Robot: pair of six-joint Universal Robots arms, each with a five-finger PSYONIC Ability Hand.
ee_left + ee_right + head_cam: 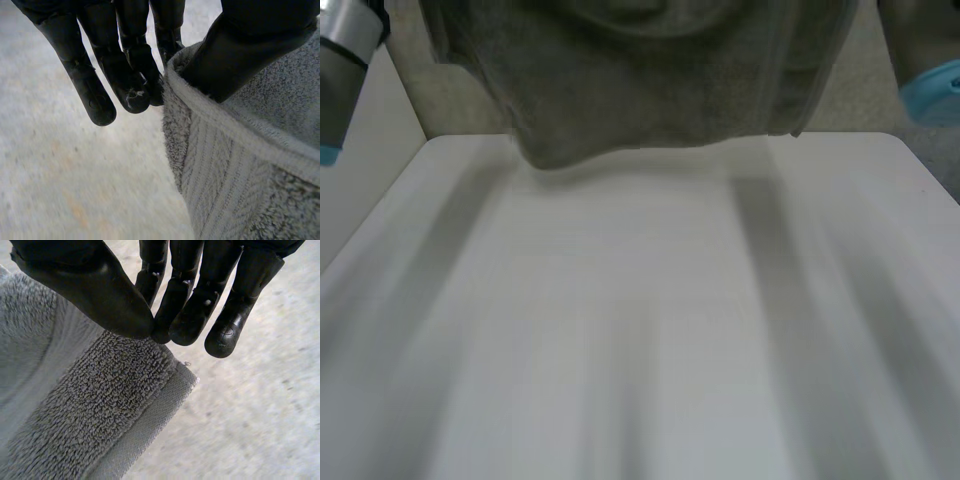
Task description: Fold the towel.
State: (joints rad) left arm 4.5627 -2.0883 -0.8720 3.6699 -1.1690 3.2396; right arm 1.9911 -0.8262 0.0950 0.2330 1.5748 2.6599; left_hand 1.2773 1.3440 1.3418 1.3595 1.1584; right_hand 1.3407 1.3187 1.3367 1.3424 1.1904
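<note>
1. Grey towel (650, 90) hangs spread between the raised hands above the white table (640, 340).
2. Left hand (125, 75) pinches the towel's hem between thumb and fingers.
3. Right hand (100, 290) pinches a towel corner the same way.

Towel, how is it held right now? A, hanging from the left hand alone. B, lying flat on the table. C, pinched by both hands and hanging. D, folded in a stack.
C: the left hand and right hand each pinch the towel between thumb and fingers; it hangs in the air above the table.
</note>
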